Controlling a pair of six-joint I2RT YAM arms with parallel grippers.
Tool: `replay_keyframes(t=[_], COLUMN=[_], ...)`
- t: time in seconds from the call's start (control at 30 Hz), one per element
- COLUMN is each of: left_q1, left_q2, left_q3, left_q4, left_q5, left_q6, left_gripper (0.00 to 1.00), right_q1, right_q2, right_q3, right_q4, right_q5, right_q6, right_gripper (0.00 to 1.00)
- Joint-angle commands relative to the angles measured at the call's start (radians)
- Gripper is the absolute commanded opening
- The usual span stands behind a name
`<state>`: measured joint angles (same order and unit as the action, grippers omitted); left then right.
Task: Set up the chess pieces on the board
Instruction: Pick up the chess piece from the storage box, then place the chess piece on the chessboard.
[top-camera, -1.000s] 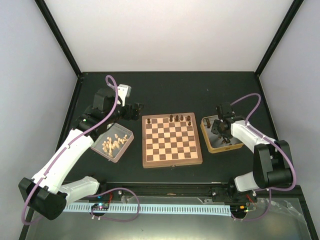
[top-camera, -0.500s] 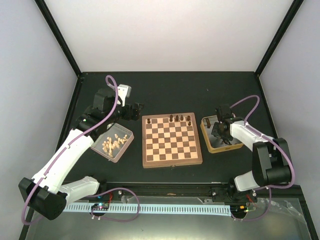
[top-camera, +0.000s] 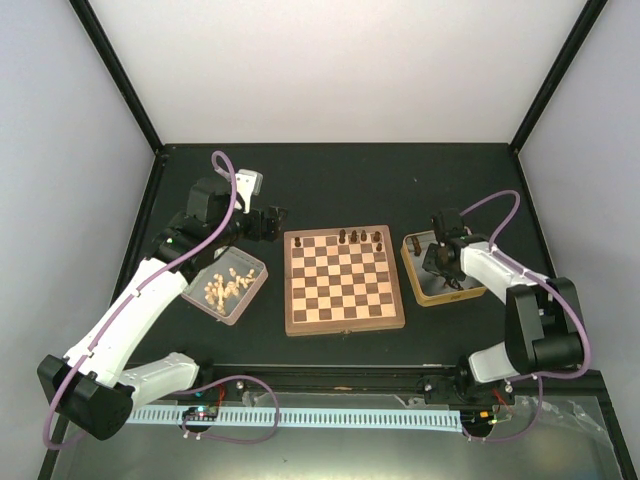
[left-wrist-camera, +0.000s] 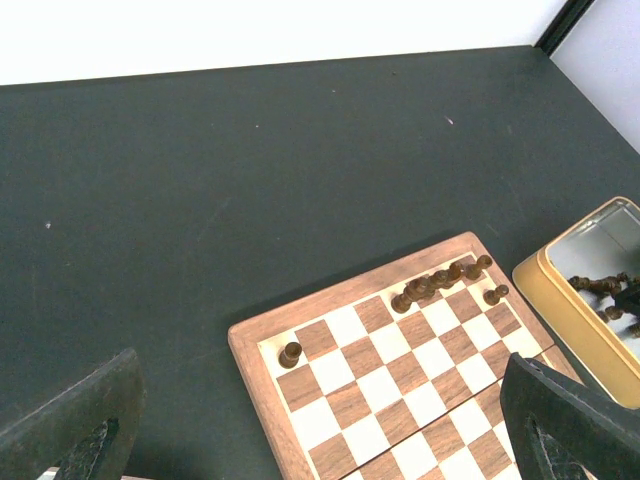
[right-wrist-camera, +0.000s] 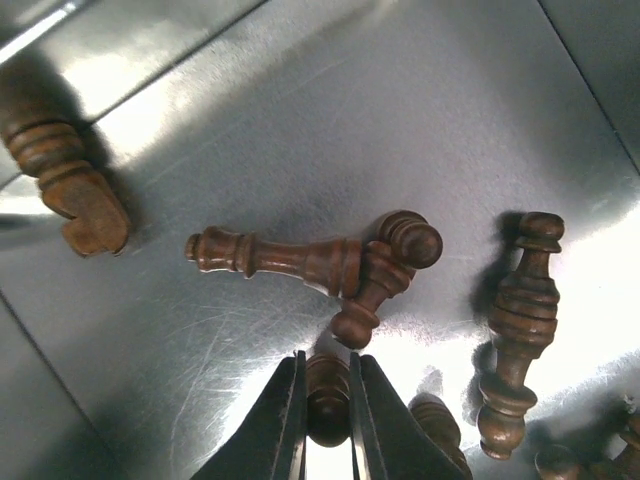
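Note:
The board (top-camera: 345, 280) lies mid-table, with several dark chess pieces (top-camera: 360, 238) on its far rows; it also shows in the left wrist view (left-wrist-camera: 400, 380), with a lone piece (left-wrist-camera: 290, 353) at the far-left corner. My right gripper (right-wrist-camera: 328, 375) is down in the metal tray (top-camera: 445, 272) and shut on a dark chess piece (right-wrist-camera: 327, 398). Several more dark pieces (right-wrist-camera: 300, 258) lie loose on the tray floor (right-wrist-camera: 300, 130). My left gripper (top-camera: 270, 222) hovers open and empty left of the board's far corner.
A second tray (top-camera: 227, 284) of pale cream pieces sits left of the board. The gold-rimmed tray (left-wrist-camera: 590, 290) shows at the right of the left wrist view. Black frame rails border the dark table.
My right gripper has dropped slightly lower into the tray among the dark pieces. The left arm has not moved.

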<state>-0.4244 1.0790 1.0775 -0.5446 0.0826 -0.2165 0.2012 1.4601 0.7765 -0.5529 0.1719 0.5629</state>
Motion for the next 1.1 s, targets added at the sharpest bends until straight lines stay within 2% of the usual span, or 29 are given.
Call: replay_keyframes(t=[0.0, 0.33, 0.6, 0.87, 1.07], left_q1=[0.007, 0.007, 0.007, 0.007, 0.008], left_q2=[-0.022, -0.027, -0.028, -0.03, -0.031], left_q3=[0.004, 0.002, 0.001, -0.001, -0.001], left_q4=[0.023, 0.025, 0.026, 0.025, 0.025], left_q5=[-0.003, -0.004, -0.003, -0.003, -0.003], left_q6=[0.013, 0.012, 0.011, 0.013, 0.014], left_gripper=[0.99, 0.99, 0.99, 0.99, 0.99], right_q1=[0.003, 0.071, 0.2, 0.332, 0.405], right_q2=[-0.067, -0.115, -0.05, 0.065, 0.156], right_q3=[0.014, 0.112, 0.216, 0.333, 0.424], right_q4=[0.017, -0.005, 0.001, -0.015, -0.073], right_q5=[-0.028, -0.142, -0.198, -0.204, -0.103], right_q6=[-0.001, 0.002, 0.017, 0.02, -0.006], right_gripper=[0.09, 0.09, 0.1, 0.1, 0.1])
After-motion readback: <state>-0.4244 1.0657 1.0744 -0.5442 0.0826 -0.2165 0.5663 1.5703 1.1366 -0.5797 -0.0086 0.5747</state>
